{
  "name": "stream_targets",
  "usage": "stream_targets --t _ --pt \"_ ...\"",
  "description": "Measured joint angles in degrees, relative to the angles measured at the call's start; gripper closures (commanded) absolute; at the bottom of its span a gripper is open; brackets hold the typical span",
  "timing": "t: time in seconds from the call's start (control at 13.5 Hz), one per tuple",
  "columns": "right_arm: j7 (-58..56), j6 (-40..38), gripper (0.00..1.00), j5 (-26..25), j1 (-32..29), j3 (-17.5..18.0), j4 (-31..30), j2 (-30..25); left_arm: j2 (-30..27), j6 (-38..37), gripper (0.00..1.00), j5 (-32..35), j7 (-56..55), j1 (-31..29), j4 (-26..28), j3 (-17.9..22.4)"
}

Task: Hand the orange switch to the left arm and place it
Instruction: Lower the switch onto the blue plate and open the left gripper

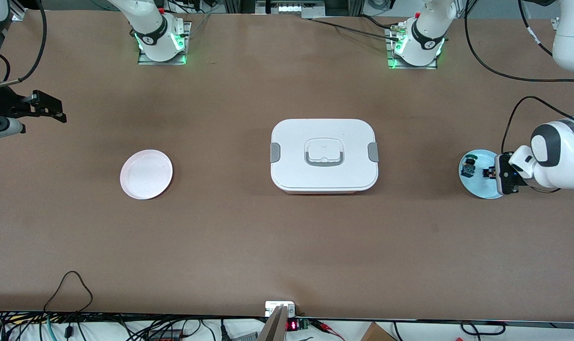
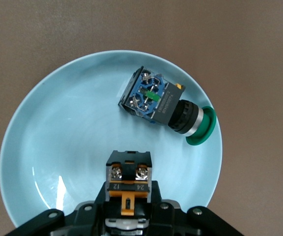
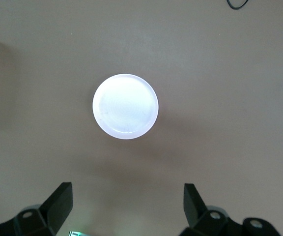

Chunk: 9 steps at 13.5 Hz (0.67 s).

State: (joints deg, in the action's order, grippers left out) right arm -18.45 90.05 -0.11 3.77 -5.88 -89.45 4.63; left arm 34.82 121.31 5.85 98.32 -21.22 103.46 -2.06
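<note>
The orange switch (image 2: pixel 129 182), black with an orange band, lies on the light blue plate (image 2: pixel 58 147) at the left arm's end of the table. My left gripper (image 2: pixel 129 199) is down on that plate with its fingers closed on both sides of the switch. In the front view the gripper (image 1: pixel 494 173) and the switch (image 1: pixel 488 173) sit on the blue plate (image 1: pixel 476 188). My right gripper (image 1: pixel 54 112) is open and empty, waiting in the air at the right arm's end; in the right wrist view (image 3: pixel 127 206) its fingers stand wide apart. The white box (image 1: pixel 323 154) stands mid-table.
A second switch with green and blue parts (image 2: pixel 156 101) lies on the blue plate beside the orange one, and also shows in the front view (image 1: pixel 468 166). A pale pink plate (image 1: pixel 146 174) sits toward the right arm's end, seen below the right gripper in its wrist view (image 3: pixel 125 106).
</note>
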Motion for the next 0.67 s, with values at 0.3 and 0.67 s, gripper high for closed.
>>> stream_targets --t 0.3,0.67 --pt "0.02 0.52 0.00 0.00 -0.02 -0.04 0.00 0.00 0.05 2.38 0.99 0.00 1.03 0.00 -0.01 -0.09" --pt "0.03 0.18 0.00 0.00 -0.12 -0.37 0.00 0.00 0.14 4.75 1.00 -0.22 3.61 -0.02 0.02 -0.11"
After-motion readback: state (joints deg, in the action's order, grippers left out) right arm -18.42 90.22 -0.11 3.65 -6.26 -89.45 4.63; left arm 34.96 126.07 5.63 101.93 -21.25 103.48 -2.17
